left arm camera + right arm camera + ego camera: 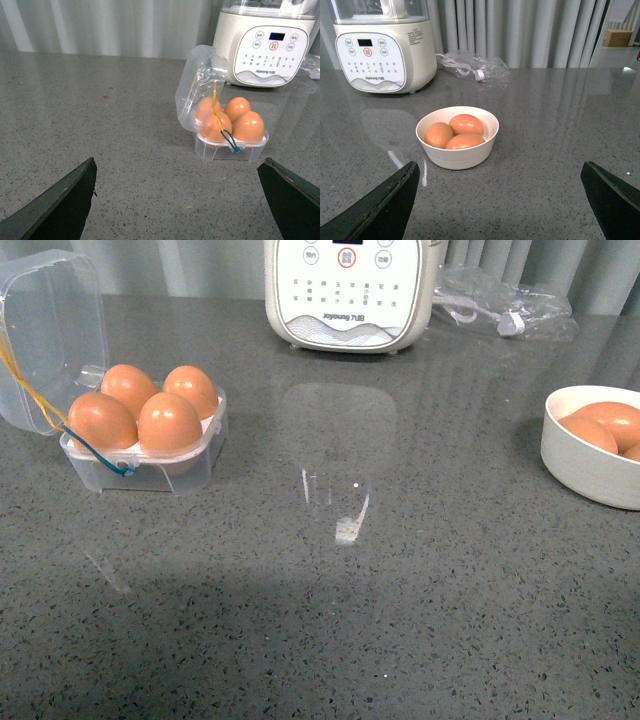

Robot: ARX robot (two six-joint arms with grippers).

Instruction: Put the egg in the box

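While the cream appliance reads "Joyoung", your box stands lid-open at left with four eggs filling it; the white bowl holds three more. Your left gripper and right gripper are spread, empty.

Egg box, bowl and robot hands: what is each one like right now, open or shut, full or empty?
Clear plastic four-slot egg box: lid open, all four slots hold brown eggs.
Round white bowl: three more eggs inside.
Left hand: open, empty.
Right hand: open, empty.
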